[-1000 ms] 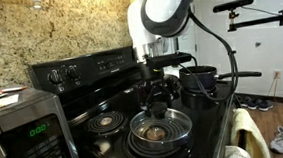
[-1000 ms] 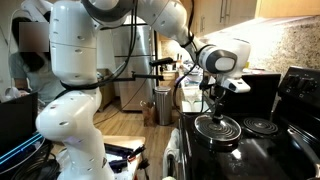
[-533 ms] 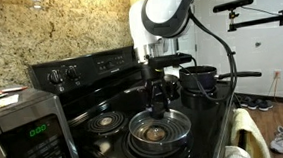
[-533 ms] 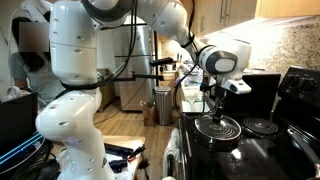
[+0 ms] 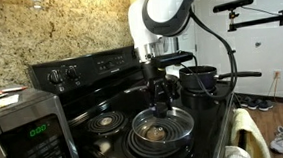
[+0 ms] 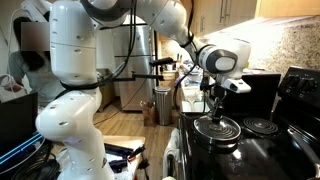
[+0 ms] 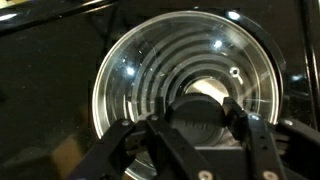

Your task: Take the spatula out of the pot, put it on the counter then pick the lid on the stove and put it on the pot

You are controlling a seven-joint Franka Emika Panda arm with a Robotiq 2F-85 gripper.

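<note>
Gripper (image 7: pixel 205 128) jaws are clamped on the small dark knob of the round, see-through lid (image 7: pixel 140 70). Its shiny metal rim sits directly beneath the fingers, over the glossy black stove (image 5: pixel 81 71). Behind the gripper stands the deep, dark pot (image 5: pixel 199 82).
</note>
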